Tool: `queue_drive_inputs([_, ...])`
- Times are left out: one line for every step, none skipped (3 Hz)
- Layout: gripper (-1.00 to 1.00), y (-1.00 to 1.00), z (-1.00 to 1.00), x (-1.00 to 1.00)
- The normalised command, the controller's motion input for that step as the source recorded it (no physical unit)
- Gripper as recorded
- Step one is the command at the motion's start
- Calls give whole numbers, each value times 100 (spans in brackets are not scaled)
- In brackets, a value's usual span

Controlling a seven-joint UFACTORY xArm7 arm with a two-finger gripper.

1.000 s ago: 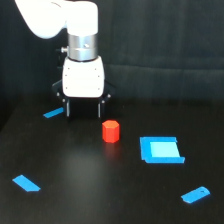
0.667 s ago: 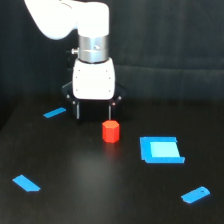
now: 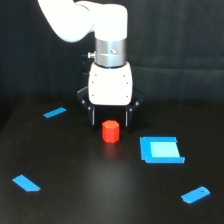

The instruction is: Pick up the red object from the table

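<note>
The red object (image 3: 110,131), a small stubby hexagonal block, stands upright on the black table (image 3: 100,190) near the middle of the exterior view. My gripper (image 3: 109,119) hangs straight down from the white arm, directly over and just behind the block. Its two dark fingers (image 3: 91,115) are spread wider than the block, one on each side of it, so the gripper is open. The fingertips end at about the height of the block's top. Nothing is held.
Flat blue pieces lie around: a large square one (image 3: 160,149) right of the block, a strip (image 3: 54,112) at the left rear, another (image 3: 26,183) at the front left, and one (image 3: 195,194) at the front right.
The arm has moved toward the exterior view's right and lower, from left of the block to right over it. The block has not moved.
</note>
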Motion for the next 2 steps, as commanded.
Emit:
queue_drive_inputs([94, -42, -10, -9])
queue_drive_inputs([-91, -15, -8, -7])
